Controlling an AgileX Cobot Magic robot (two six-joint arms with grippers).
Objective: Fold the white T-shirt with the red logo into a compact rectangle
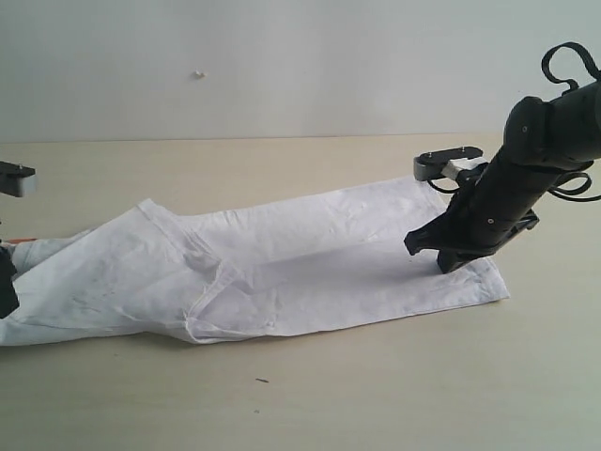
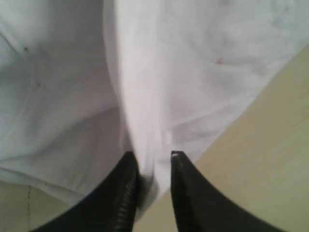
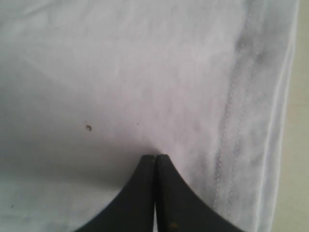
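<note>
Left hand [image 2: 153,155] is open around a white T-shirt [image 1: 310,254] fold, seen only up close; right hand [image 3: 155,156] clenched.

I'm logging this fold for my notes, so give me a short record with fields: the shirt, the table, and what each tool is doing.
garment: wrinkled white cotton T-shirt, laid out as a long narrow strip
surface: pale beige table
logo: not visible
left tool: fingers apart, a ridge of shirt fabric between them; grip unclear
right tool: shut, tips on the fabric near the stitched hem
</note>
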